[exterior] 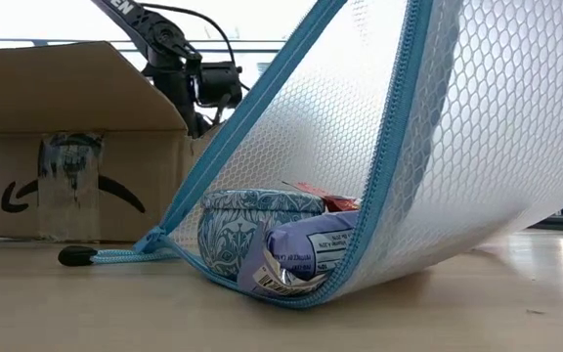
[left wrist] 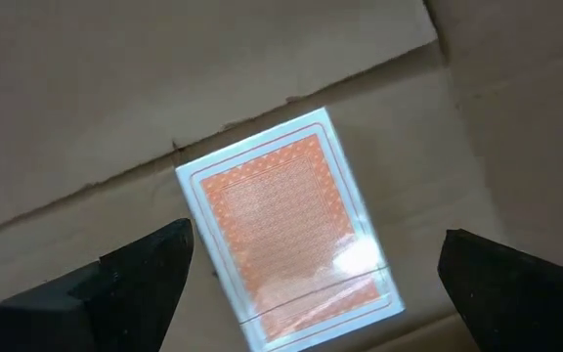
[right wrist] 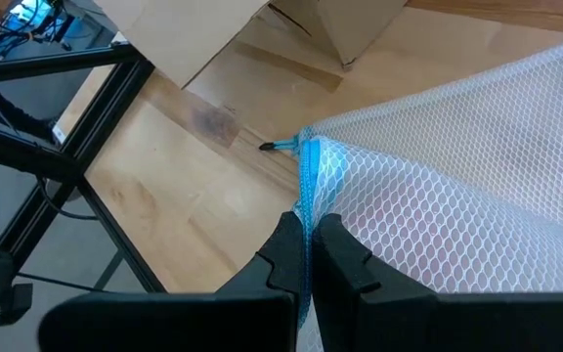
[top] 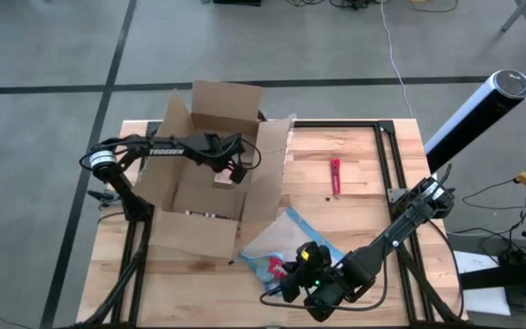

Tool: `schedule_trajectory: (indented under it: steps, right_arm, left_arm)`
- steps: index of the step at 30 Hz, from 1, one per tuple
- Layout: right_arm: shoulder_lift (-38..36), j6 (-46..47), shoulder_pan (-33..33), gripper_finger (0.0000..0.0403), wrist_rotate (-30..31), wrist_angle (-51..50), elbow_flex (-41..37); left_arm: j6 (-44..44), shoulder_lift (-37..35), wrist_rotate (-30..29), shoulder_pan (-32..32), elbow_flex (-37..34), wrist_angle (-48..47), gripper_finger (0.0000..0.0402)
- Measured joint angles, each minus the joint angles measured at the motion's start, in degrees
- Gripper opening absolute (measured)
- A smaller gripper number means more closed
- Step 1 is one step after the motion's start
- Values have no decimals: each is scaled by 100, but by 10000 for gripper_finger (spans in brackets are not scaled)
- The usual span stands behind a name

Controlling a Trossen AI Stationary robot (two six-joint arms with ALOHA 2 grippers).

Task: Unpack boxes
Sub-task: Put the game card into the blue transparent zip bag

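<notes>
While the open cardboard box (top: 210, 174) sat on the left half of the wooden table (top: 354, 155), its flaps spread outward, the left gripper (top: 236, 167) reached down into its open top from the left side. Seen from the left wrist, that gripper's jaws stood wide apart, one dark finger (left wrist: 135, 274) at each side, and between them lay a deck of cards (left wrist: 286, 230) with an orange patterned back and a white border, resting flat on the box's cardboard floor. The fingers were clear of the deck and held nothing; the box walls and floor surrounded them.

Near the front edge of the table, right of the box, the right gripper (top: 292, 270) was closed tight on the blue zipper edge of a clear mesh pouch (top: 286, 239). In the right wrist view the two fingers (right wrist: 283, 254) pinched the blue trim between them, with the white netting spreading away from the grip. The low view showed the pouch lifted at one side, its lower corner touching the table, with a round patterned tin (exterior: 262, 227) and a printed packet (exterior: 306, 256) gathered inside that corner. The box stood behind the pouch, apart from the right gripper's jaws.

A small red tool (top: 335, 175) lay on the table right of the box, well apart from both grippers.
</notes>
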Motion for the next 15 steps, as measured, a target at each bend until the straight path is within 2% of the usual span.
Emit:
schedule_trajectory:
  steps: [7, 15]
  right_arm:
    - [0, -2, 2, 0, 1, 4, 0]
    - [0, -2, 0, 0, 0, -1, 0]
  left_arm:
    - [-322, 292, -23, 7, -222, 78, 400]
    - [-321, 806, 261, -5, -204, 242, 399]
